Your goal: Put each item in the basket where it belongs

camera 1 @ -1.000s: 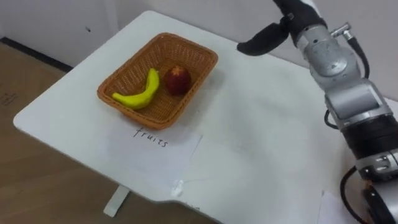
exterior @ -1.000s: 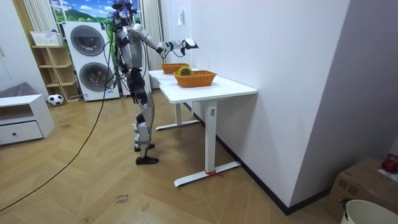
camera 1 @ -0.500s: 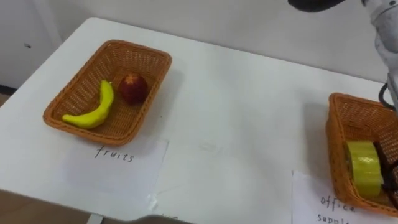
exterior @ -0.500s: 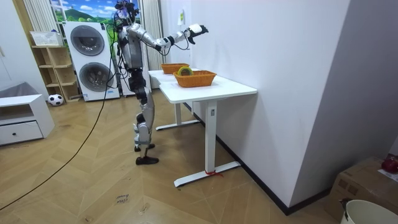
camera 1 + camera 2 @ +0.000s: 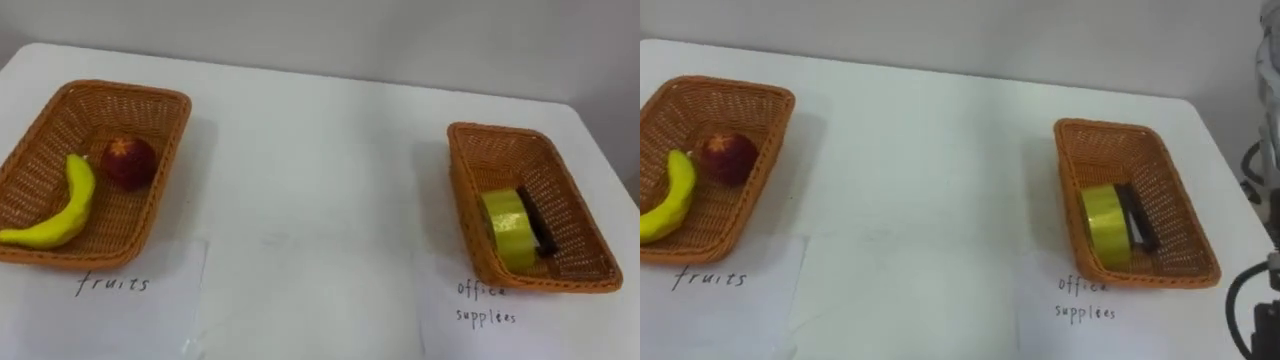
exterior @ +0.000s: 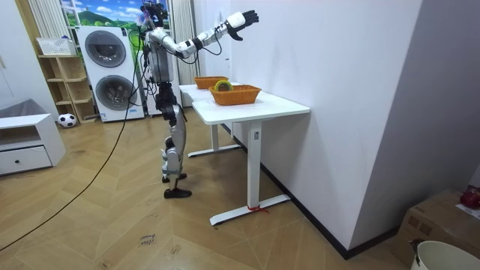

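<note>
Two wicker baskets stand on the white table point(image 5: 320, 200). The fruit basket point(image 5: 150, 96) at the left holds a yellow banana point(image 5: 55, 215) and a red apple point(image 5: 128, 162). The office basket point(image 5: 468, 132) at the right holds a yellow tape roll point(image 5: 510, 228) with a black item point(image 5: 541, 232) beside it. In the room view I stand at the table's long side with my right arm raised high toward the wall, and my right hand point(image 6: 241, 16) is open, fingers spread, holding nothing.
A paper label point(image 5: 110, 290) lies in front of the fruit basket and another point(image 5: 490, 305) in front of the office basket. The wall runs behind the table. Washing machines point(image 6: 105, 49) and a low white drawer unit point(image 6: 26, 142) stand behind me.
My right arm has risen from over the table to high above it. The head camera has swung right, bringing both baskets into the eye views. The baskets and their contents stayed put.
</note>
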You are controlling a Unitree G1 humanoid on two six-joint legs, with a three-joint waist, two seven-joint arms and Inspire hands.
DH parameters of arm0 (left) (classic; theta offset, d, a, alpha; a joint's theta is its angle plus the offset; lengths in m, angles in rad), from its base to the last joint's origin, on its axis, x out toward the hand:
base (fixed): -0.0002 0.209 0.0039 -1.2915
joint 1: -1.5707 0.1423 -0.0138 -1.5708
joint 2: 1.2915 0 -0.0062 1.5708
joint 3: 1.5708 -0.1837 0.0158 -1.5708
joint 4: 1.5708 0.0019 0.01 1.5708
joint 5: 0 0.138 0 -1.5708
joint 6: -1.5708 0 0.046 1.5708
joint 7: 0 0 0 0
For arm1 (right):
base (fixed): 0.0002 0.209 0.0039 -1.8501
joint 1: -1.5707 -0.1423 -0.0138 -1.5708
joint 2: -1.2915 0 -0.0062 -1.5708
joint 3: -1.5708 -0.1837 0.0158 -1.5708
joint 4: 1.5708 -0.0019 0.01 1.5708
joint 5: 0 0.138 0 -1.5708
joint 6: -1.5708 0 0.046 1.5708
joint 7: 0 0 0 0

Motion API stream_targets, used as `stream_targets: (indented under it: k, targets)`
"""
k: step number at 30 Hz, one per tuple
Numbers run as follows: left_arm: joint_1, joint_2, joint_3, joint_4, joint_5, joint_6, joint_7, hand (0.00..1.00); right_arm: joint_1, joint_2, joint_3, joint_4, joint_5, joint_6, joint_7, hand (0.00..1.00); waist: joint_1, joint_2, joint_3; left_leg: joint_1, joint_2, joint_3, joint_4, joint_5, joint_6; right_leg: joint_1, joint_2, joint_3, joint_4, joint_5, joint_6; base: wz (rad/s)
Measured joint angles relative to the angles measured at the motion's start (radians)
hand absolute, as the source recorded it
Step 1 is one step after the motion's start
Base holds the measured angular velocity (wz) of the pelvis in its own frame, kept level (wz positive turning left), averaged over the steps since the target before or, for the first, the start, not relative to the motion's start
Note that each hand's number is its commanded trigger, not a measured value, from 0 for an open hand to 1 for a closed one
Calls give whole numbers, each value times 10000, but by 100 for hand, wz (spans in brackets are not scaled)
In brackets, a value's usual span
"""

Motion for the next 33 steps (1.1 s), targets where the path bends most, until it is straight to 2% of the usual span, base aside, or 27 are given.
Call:
stream_targets:
  k: [2, 6, 11, 13, 17, 20, 21, 23, 26, 30, 33]
  targets:
    - [10, -74, 156, -8, -6, -48, 103, 0, 418, 0, -560, -16, 129, 0, -116, 0, -67, 38, 12, -1, 4, 94, -5, -27, -12, -8, 34, 155, -32, 0, -1, -13]
    - [332, -159, 256, -209, -19, -95, 214, 0, 1227, -1, -1689, -338, 1328, -13, -727, 0, -535, 204, -23, 49, 2, 153, -64, -33, -12, -4, 38, 166, -135, 0, -1, -4]
    - [559, -187, 535, -275, -5, -162, 618, 0, 2078, -8, -2782, -99, 2914, -65, -1860, 0, -859, 254, -30, 136, -9, 369, -107, -43, -27, 33, 79, 244, -146, 1, -2, -8]
    - [581, -192, 546, -280, -3, -222, 789, 0, 2533, -10, -3221, 150, 3162, -205, -2308, 0, -969, 258, -27, 171, 13, 388, -174, -43, -27, 16, 91, 244, -155, 6, -11, 0]
    - [979, -203, 675, -305, -21, -355, 1069, 0, 3618, 2, -4057, 788, 3903, -331, -3595, 0, -1089, 311, 5, 215, 47, 425, -237, -45, -25, 4, 87, 262, -150, 7, -13, -5]
    - [1073, -209, 930, -307, -35, -345, 1129, 0, 4071, 5, -4598, 1272, 4116, -348, -4340, 0, -1236, 302, 16, 135, 48, 426, -240, -71, -17, -33, 85, 246, -154, 0, -23, 0]
    - [1135, -212, 952, -307, -83, -320, 1150, 0, 4174, 36, -4811, 1385, 4261, -347, -4784, 0, -1305, 252, 45, 133, 47, 430, -247, -76, -16, -39, 90, 270, -153, -3, -26, -8]
    - [1235, -230, 951, -305, -92, -291, 1150, 0, 4260, 42, -5033, 1388, 4596, -421, -5410, 0, -1344, 307, 8, 130, 46, 560, -261, -86, -18, -120, 114, 443, -143, -4, -30, -19]
    - [1215, -229, 939, -319, -114, -282, 1170, 0, 4706, 53, -5326, 1396, 5196, -662, -6346, 0, -1387, 295, 10, 136, 57, 635, -260, -86, -18, -144, 119, 473, -138, -3, -33, -7]
    - [1111, -233, 939, -665, -126, -268, 1169, 0, 5139, 422, -5834, 1711, 5160, -1094, -7177, 0, -1463, 250, 26, 138, 62, 650, -272, -86, -18, -156, 128, 482, -144, -2, -33, 0]
    - [1048, -241, 938, -701, -223, -199, 1145, 0, 5377, 555, -6098, 2632, 5184, -1156, -7467, 0, -1482, 246, 24, 145, 22, 669, -315, -86, -18, -179, 144, 544, -147, -2, -34, -1]
